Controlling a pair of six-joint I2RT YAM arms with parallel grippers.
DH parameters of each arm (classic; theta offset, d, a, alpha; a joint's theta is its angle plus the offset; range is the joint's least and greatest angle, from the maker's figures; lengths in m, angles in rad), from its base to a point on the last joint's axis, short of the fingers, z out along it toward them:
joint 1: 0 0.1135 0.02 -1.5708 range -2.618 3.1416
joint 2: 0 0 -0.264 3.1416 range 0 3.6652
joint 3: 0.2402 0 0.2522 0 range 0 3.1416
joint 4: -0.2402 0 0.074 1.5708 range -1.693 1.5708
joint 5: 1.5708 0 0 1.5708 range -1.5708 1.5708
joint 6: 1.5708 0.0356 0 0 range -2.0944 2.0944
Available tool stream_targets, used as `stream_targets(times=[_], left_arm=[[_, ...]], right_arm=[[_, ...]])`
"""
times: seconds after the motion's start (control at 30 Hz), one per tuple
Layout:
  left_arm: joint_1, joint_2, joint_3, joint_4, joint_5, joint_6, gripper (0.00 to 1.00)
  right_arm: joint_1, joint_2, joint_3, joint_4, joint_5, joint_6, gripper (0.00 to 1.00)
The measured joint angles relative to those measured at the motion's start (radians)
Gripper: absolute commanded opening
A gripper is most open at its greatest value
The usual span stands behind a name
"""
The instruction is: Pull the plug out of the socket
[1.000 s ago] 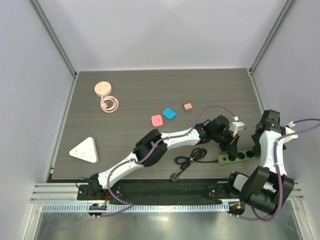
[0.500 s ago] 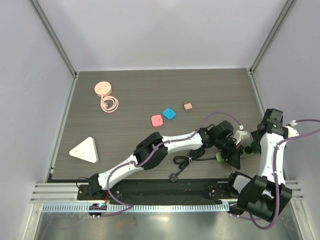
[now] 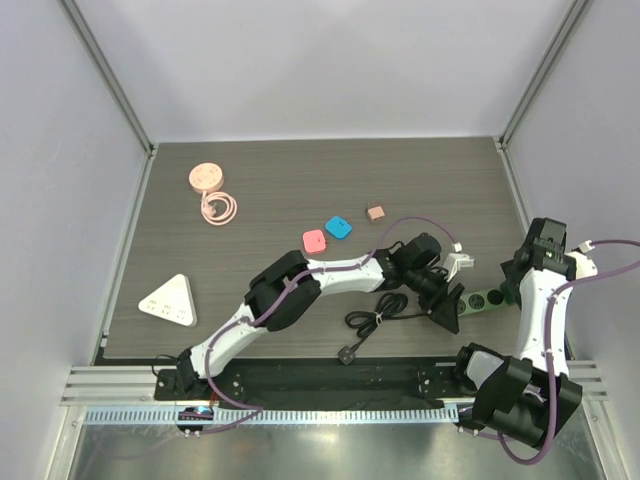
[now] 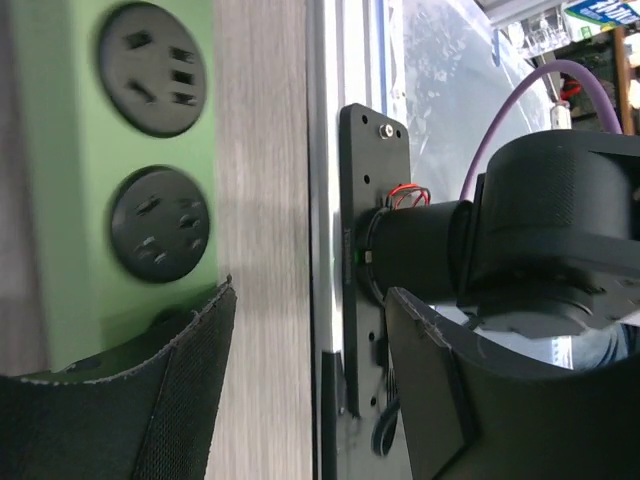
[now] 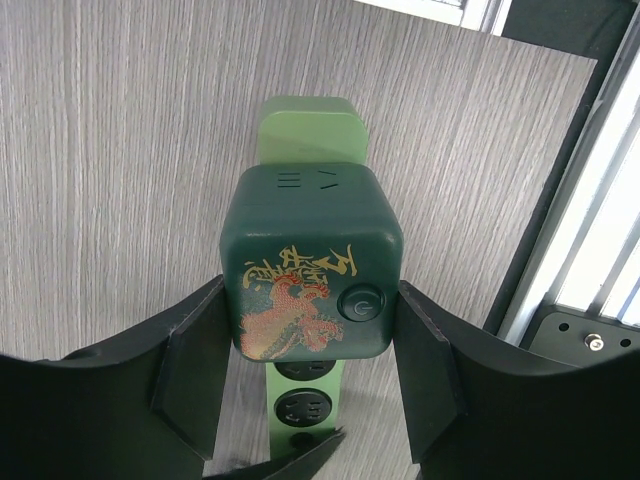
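Green socket (image 3: 482, 301) near the desk's (image 3: 260, 200) right edge.
Right jaws clench the dark green cube (image 5: 310, 250) seated on it; left jaws stand spread and empty beside its outlets.

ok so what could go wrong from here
The left gripper is open with one finger over the socket's edge, so pulling away could knock it. The right gripper holds only one end, so the socket may pivot. The loose black cord lying close by could get snagged.
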Motion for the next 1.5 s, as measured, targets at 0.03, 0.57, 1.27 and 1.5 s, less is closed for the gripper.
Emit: stream_targets(times=[0.03,0.57,1.27,1.5], left_arm=[[0.005,-0.011,-0.007,-0.011,-0.003,0.011,0.64],[0.096,0.140,0.311,-0.117,-0.072,0.096,0.72],[0.008,0.298,0.411,-0.042,-0.029,-0.142,0.33],[0.007,0.301,0.425,-0.087,-0.031,-0.182,0.01]], right_arm=[[0.001,-0.003,0.000,-0.002,0.000,0.000,0.01],[0.047,-0.021,-0.010,-0.027,-0.001,-0.024,0.01],[0.047,-0.043,-0.022,-0.046,-0.042,-0.023,0.01],[0.047,-0.063,-0.025,-0.064,-0.037,-0.007,0.01]])
